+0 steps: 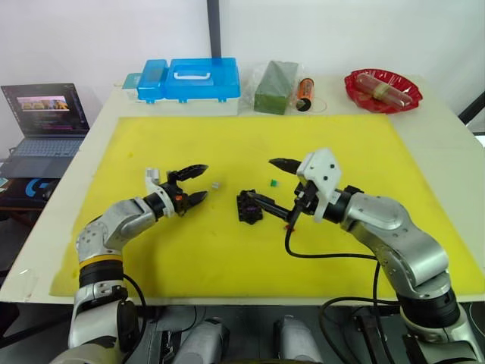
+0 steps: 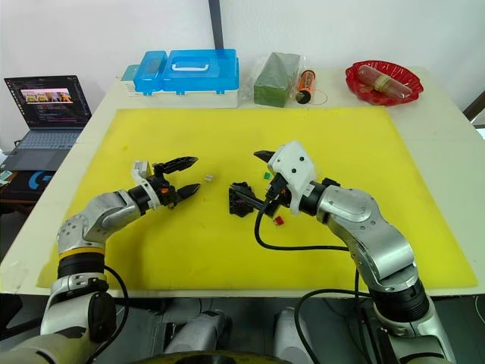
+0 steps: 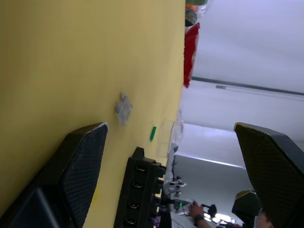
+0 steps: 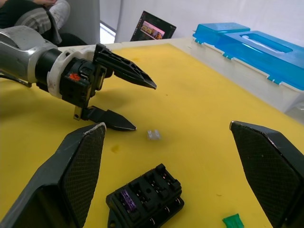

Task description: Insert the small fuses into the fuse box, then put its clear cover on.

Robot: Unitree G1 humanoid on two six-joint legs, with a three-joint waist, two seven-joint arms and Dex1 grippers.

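Note:
The black fuse box (image 1: 248,206) sits mid-mat, with a greyish-purple fuse (image 4: 127,199) seated in one slot. A pale fuse (image 1: 216,185) lies loose to its left, a green fuse (image 1: 273,182) just behind it, and a red fuse (image 2: 278,221) to its right, by my right wrist. My left gripper (image 1: 198,183) is open and empty, its tips just left of the pale fuse. My right gripper (image 1: 259,179) is open, with its lower finger reaching over the fuse box. A faint transparent piece, maybe the clear cover (image 3: 165,138), shows beyond the green fuse in the left wrist view.
A yellow mat (image 1: 151,250) covers the table. Along the back edge stand a blue case (image 1: 189,80), a bagged green block (image 1: 276,87), an orange cylinder (image 1: 305,92) and a red dish (image 1: 383,89). A laptop (image 1: 49,121) sits off the left side. A black cable (image 1: 326,255) loops from my right wrist.

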